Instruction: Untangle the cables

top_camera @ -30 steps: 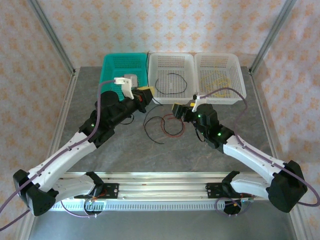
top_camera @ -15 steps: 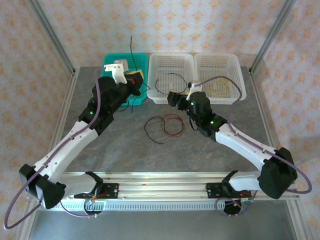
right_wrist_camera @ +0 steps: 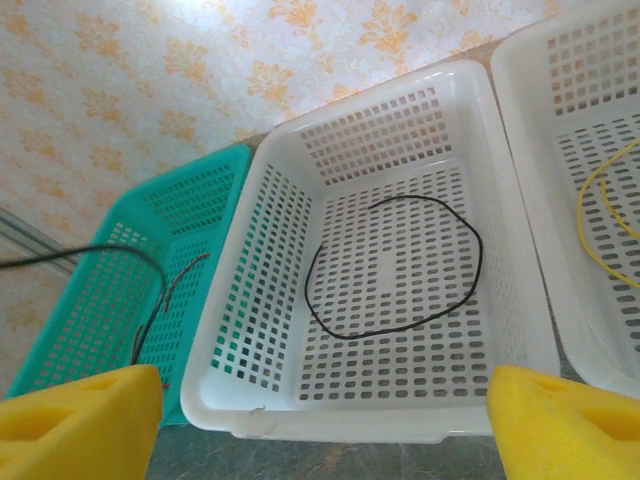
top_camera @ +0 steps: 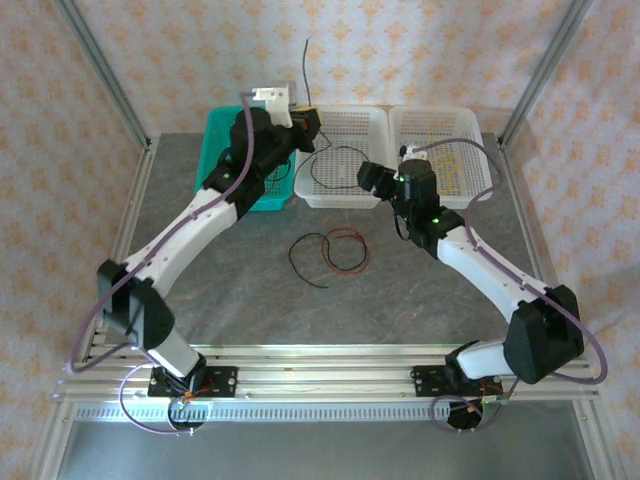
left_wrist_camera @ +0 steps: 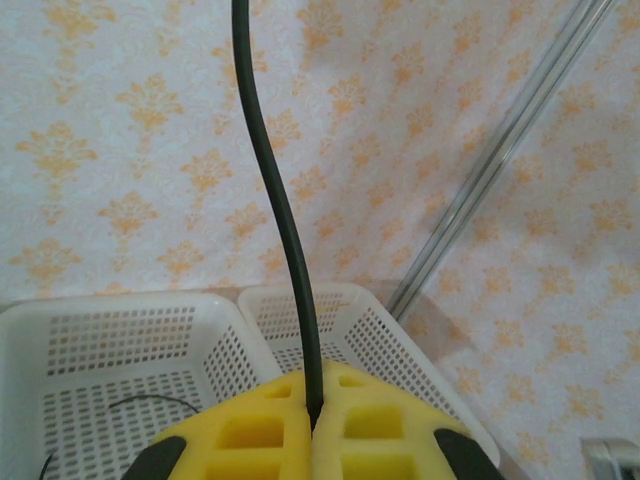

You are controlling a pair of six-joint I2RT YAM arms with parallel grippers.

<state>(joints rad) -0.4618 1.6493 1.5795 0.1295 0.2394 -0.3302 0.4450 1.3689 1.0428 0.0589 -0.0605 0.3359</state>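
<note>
Seen from above, the left gripper (top_camera: 306,122) is clenched on the held black cable (top_camera: 306,70), whose free end stands almost straight up out of it. Directly beneath this gripper, the teal basket (top_camera: 225,140) meets the middle white basket (top_camera: 372,120). The white one lies down and to the gripper's right and already has a black loop (top_camera: 345,149) in it. The right gripper (top_camera: 368,178) hangs released over that basket's near rim. The red and black strands (top_camera: 325,243) lie looped together on the tabletop (top_camera: 200,270), below and behind the right gripper toward the arm bases. They are nearer to it than to the left gripper. A yellow cable (top_camera: 440,165) lies in the right-hand white basket (top_camera: 480,150).

At the left wrist, the yellow pads (left_wrist_camera: 380,430) are pressed together on the held black cable (left_wrist_camera: 285,220). Its long axis runs upward away from the gripper, bowing slightly. The middle white basket (left_wrist_camera: 100,340) sits ahead and below.

At the right wrist, the pads stand wide apart with nothing between them. The black loop (right_wrist_camera: 478,250) lies flat in the basket straight ahead of the gripper. A thin dark strand (right_wrist_camera: 160,290) hangs over the teal basket (right_wrist_camera: 90,320) to the gripper's left and is probably the held cable's tail.

For a drop, I judge the left gripper needs only a short shift to its right.
</note>
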